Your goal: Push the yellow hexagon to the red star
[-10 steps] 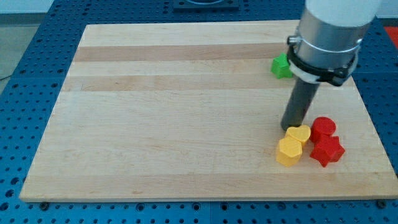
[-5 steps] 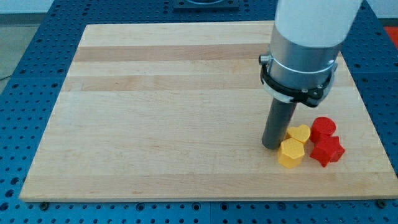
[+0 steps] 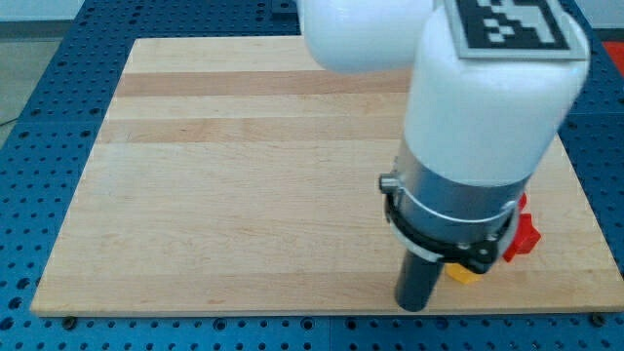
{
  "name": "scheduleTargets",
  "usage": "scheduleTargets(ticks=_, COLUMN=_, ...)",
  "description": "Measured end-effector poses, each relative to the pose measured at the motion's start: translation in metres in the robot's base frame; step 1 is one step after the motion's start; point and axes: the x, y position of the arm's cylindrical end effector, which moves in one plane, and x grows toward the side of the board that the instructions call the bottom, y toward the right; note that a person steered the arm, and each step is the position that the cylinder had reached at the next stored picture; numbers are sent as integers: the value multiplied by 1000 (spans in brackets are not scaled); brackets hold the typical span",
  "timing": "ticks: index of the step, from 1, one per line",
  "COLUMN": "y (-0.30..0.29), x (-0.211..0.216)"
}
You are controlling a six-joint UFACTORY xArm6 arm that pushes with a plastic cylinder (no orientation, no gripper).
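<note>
My tip (image 3: pixel 413 306) bare, lower right, just left of yellow hexagon (image 3: pixel 463 274); push rightward toward red star (image 3: pixel 523 237), slow, centred

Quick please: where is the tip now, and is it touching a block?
My tip: near the board's bottom edge, just left of the yellow block; contact cannot be told.

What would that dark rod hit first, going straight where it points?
My tip points straight down, so the board, which it seems to touch; a yellow block sits just right of it.
</note>
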Motion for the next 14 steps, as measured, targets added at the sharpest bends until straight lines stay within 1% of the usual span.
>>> scheduleTargets(ticks=1, y=34, x=-3)
scheduleTargets(ticks=3, y=54, x=-3)
scheduleTargets(ticks=4, y=52, x=0)
scheduleTargets(ticks=6, y=6, x=-8)
scheduleTargets(ticks=8, y=35, x=-26)
scheduleTargets(ticks=9, y=36, x=-25)
scheduleTargets(ticks=10, y=32, x=-10)
scheduleTargets(ticks=11, y=33, x=-13)
scheduleTargets(ticks=13, y=33, x=-44)
scheduleTargets(ticks=14, y=29, x=-28)
